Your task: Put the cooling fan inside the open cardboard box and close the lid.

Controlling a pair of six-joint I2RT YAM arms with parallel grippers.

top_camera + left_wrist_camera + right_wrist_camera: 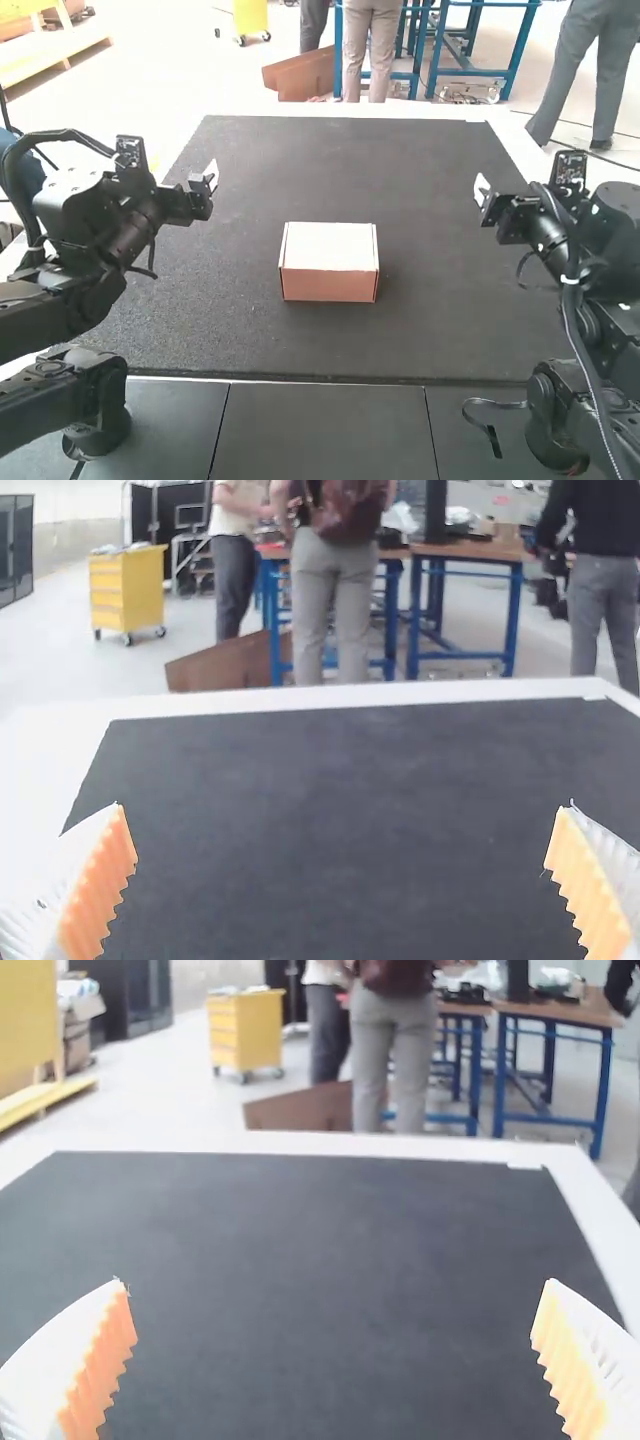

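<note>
The cardboard box (330, 262) stands near the middle of the black mat (420, 180) that covers the desk (40, 770). Its lid lies flat and shut, and its pale top faces up above brown side walls. The left hand (205, 182) hangs raised over the mat's left part, and the right hand (484, 195) hangs raised over its right part. Both point toward the desk's far side. The box sits between the two hands, well apart from each, and neither touches it. In the left wrist view the left hand (340, 815) is spread wide. Its white ribbed fingers (95, 885) with orange pads stand far apart, with nothing but bare mat between them. In the right wrist view the right hand (335, 1295) is spread just as wide, and its fingers (90, 1365) grip nothing. Both wrist views look over the mat beyond the box.
</note>
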